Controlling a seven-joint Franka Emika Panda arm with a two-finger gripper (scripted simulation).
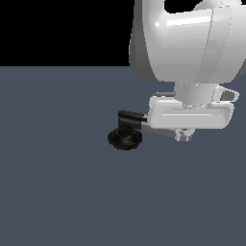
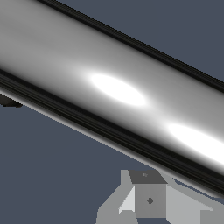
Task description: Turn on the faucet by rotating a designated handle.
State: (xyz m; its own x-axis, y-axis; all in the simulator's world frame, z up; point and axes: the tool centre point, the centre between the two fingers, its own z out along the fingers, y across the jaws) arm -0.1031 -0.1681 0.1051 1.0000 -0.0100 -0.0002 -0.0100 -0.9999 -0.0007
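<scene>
Hanging low over the flat slate-blue worktop (image 1: 57,192), your white end effector (image 1: 184,135) sits at the far end of the straight shiny silver cylindrical handle (image 1: 161,130), toward the exterior view's right. You can see its short pale fingertips (image 1: 178,136) just at the bar, but neither view shows you whether they are spread or pressed on it, so you cannot tell its grip. In the wrist view the handle (image 2: 113,92) fills the picture as a bright diagonal band, with one grey finger (image 2: 148,199) just beside it. Above the fingers, the broad white robot arm (image 1: 187,43) hides part of the bar from you. Following the handle outward, you reach one black elbow piece (image 1: 129,117) and, beneath it, one black round ridged base (image 1: 125,139) resting on the worktop: a single small faucet (image 1: 127,132). You will find no writing or labels to read.
</scene>
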